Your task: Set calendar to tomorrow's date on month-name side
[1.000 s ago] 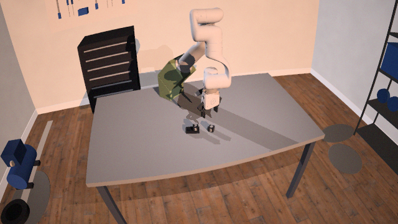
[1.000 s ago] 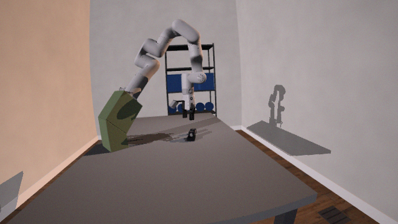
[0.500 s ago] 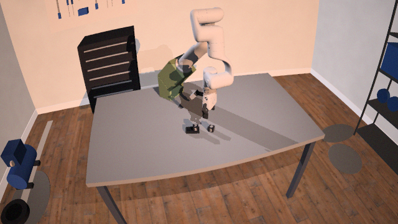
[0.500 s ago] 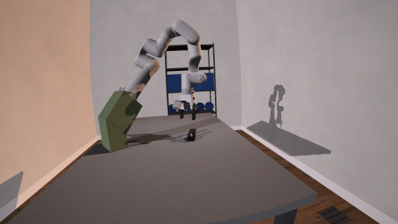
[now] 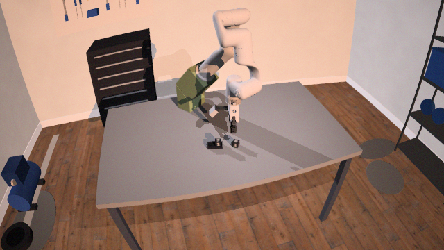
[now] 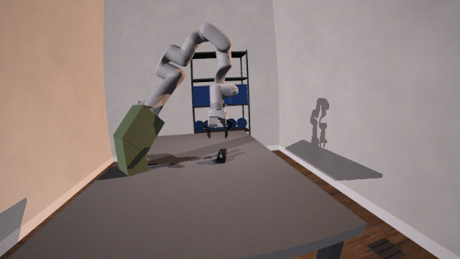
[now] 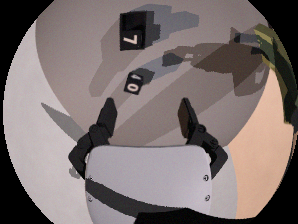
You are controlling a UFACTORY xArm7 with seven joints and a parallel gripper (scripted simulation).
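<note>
Jaws: the gripper (image 5: 233, 130) (image 6: 217, 134) (image 7: 147, 105) is hanging above the table (image 5: 156, 156) (image 6: 201, 201) (image 7: 65, 45), fingers spread wide, gripping nothing.
Loose cube: the cube (image 5: 236, 143) (image 6: 223, 150) (image 7: 132, 85) is lying outside the tray, ahead of the jaws in the wrist view and nearer the left-hand fingertip in that picture; it is not sitting between the pads.
Cube's set: its sides are standing askew to the line joining the fingertips, so a square grip is probably calling for some wrist turn as well as a shift sideways, forward and down.
Tray: the tray (image 5: 212, 146) (image 6: 221, 161) (image 7: 122, 25) is resting farther ahead, beyond the cube, its long axis running roughly away from the jaws.
Seated cube: the second cube (image 5: 218, 140) (image 6: 221, 155) (image 7: 131, 41) is occupying the tray's end nearer the jaws, leaving the far end vacant.
Look: both cubes are dark with pale digits; the loose one is showing 0 and what seems a 4, the seated one a 7 lying sideways in the wrist view.
Date: the month's name is not readable here, so the target digits are staying uncertain.

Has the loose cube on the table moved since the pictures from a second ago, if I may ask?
No. In the top view, the loose cube lies at the same spot beside the tray.
</note>
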